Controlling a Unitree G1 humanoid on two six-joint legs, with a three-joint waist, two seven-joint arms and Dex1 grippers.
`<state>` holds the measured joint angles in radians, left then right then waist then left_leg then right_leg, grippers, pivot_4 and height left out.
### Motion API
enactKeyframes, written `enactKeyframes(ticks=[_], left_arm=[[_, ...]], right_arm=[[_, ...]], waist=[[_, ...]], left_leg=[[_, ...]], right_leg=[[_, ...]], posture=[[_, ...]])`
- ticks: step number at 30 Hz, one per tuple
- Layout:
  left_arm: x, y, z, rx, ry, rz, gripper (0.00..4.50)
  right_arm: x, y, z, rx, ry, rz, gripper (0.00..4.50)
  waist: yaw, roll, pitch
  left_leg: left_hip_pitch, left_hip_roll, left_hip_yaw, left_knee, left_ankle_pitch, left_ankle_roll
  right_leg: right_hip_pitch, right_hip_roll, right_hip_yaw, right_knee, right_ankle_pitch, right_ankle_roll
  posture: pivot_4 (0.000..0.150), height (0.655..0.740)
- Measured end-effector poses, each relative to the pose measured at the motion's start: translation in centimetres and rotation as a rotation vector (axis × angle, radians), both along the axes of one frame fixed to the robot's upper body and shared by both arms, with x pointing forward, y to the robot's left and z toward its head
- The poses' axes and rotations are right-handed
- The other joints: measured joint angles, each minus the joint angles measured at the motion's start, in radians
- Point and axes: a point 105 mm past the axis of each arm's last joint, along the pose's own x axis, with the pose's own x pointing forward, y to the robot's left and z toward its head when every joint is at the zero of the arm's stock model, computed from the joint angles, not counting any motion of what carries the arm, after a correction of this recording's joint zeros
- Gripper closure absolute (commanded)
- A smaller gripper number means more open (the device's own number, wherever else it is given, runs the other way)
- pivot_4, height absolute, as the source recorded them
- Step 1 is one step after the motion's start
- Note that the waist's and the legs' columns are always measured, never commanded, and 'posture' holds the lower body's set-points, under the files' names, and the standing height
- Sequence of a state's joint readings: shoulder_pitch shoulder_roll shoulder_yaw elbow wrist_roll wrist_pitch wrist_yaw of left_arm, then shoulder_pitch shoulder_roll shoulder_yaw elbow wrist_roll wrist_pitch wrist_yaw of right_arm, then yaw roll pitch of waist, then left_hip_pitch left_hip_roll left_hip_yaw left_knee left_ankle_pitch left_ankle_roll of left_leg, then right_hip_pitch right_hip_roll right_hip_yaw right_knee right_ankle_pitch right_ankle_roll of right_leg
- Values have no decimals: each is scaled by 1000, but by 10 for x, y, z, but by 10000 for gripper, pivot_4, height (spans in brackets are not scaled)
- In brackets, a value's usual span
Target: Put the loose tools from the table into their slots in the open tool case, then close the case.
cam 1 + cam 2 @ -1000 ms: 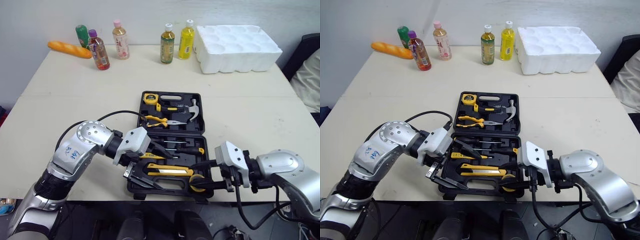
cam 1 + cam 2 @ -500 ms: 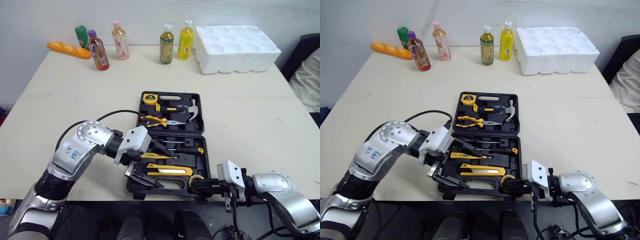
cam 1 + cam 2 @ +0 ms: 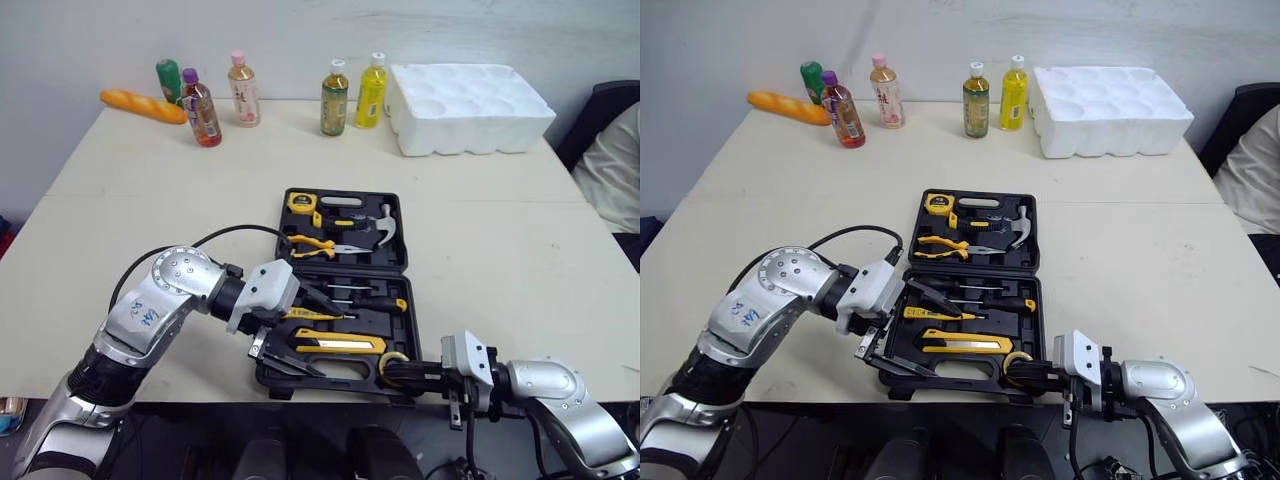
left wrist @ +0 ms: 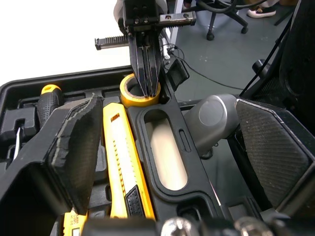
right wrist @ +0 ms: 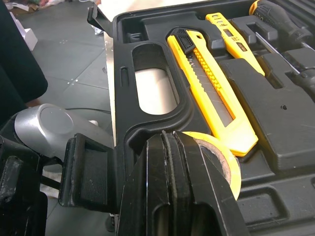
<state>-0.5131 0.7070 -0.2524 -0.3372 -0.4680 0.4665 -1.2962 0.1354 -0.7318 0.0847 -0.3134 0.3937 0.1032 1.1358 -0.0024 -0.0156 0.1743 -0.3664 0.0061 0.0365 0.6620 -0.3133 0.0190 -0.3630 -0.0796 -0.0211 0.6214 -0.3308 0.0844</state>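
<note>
Judged mid-placement: set the closed, empty right gripper against the yellow tape roll (image 5: 219, 160), at the tool case's (image 3: 345, 192) corner, bottom centre of frame. Left gripper (image 3: 328, 342) spread above the utility knife (image 3: 358, 346). Next called for pressing down, then backing off.

Right hand (image 5: 170, 143), fingers (image 5: 189, 172) together, against a yellow tape roll (image 5: 219, 158) beside the case's (image 5: 290, 142) utility knife (image 5: 211, 98).

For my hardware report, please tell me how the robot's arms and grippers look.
Both arms are silver with black joints. The left arm carries blue handwritten marks and a looping black cable. The left gripper and right gripper have white housings and black fingers.
</note>
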Motion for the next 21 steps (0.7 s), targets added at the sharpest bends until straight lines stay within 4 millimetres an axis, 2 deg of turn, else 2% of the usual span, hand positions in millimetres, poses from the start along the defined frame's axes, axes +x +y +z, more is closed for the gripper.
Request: enactKeyframes(ticks=[4, 6, 7, 10, 13, 16, 18, 21], left_arm=[[11, 4, -2, -76, 62, 148, 0], [25, 14, -5, -137, 93, 303, 0], [33, 24, -6, -158, 99, 390, 0], [52, 50, -3, -208, 94, 574, 8347], [73, 88, -2, -219, 84, 761, 20926], [92, 131, -17, -153, 44, 938, 34986], [97, 140, -28, -109, 36, 973, 43634], [109, 135, -37, -67, 24, 967, 44797]], right_arm=[[2, 4, 9, 4, 36, -26, 44616], [14, 3, 23, 42, 51, -100, 44616], [25, -1, 39, 70, 20, -150, 44616], [52, -20, 76, 67, -116, -283, 45000], [82, -40, 85, 6, -201, -449, 45000], [112, -62, 77, -43, -184, -620, 45000], [119, -65, 64, -101, -157, -645, 45000], [124, -59, 41, -165, -107, -631, 45000]], waist=[[0, 2, 1], [-4, 3, 2], [-7, 4, 2], [-1, 4, 2], [-1, 5, 2], [-1, 5, 3], [2, 5, 3], [2, 5, 3]], left_leg=[[-2, 0, 0, 0, 0, 0], [-6, 0, 1, 0, 0, 0], [-7, 0, 1, 1, 1, -1], [-8, 1, 1, -1, 2, -3], [-7, 1, 1, -1, 2, -3], [-8, 0, 2, -2, 2, -3], [-9, 0, 2, -3, 3, -3], [-11, -1, 2, -3, 3, -3]], right_leg=[[-3, 0, 0, 1, 0, 0], [-8, 0, 2, 3, 0, 0], [-10, 0, 2, 5, 0, 0], [-12, 1, 0, 6, 0, -1], [-13, 1, 0, 5, -1, -1], [-14, 0, 1, 5, -1, -1], [-14, 0, 0, 5, -1, -1], [-15, -1, 0, 5, 0, -1]], posture=[[1500, 7400], [1500, 7400], [1500, 7400], [1500, 7400], [1500, 7400], [1500, 7400], [1500, 7400], [1500, 7400]])
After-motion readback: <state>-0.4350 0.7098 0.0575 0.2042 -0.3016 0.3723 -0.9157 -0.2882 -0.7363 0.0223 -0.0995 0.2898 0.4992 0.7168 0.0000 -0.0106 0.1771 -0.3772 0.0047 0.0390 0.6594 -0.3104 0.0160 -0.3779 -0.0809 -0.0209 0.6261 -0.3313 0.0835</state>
